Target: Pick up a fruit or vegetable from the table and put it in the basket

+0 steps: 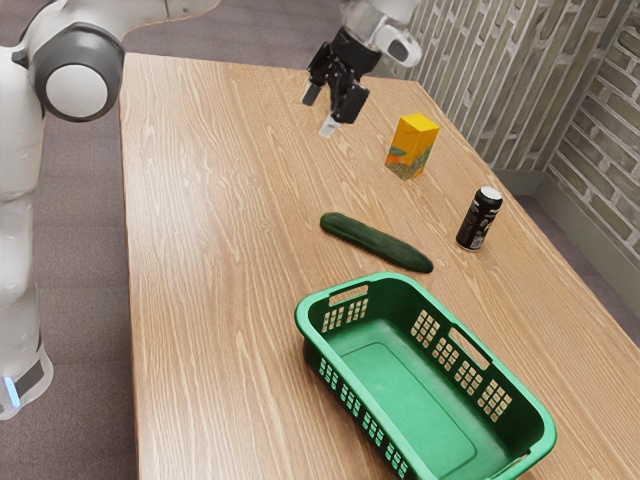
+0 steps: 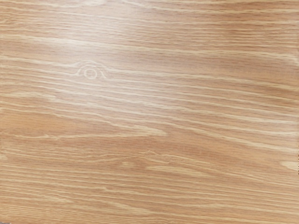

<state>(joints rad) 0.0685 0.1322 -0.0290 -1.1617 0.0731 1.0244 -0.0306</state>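
Hand (image 1: 318, 111): found raised above the table (image 1: 200, 300), fingers pointing down and standing apart, with a visible gap between them and nothing held. Beneath it, the wrist view records bare wood grain with one small knot.

Cucumber (image 1: 375, 242): dark green, whole, lying lengthwise on the table, well apart from the hand and on the camera's side of it in the exterior view. It rests between the hand and the basket (image 1: 352, 388), one end just beside the rim, and is outside the basket.

Basket: green, upright, slotted walls, handle openings, located beyond the cucumber as measured from the hand.

Carton (image 1: 408, 147): yellow-orange with a printed front, upright, off to the exterior view's right of the hand and nearer to it than the can.

Can (image 1: 479, 219): black with a pale top, upright, farther from the hand than the carton, on that same side
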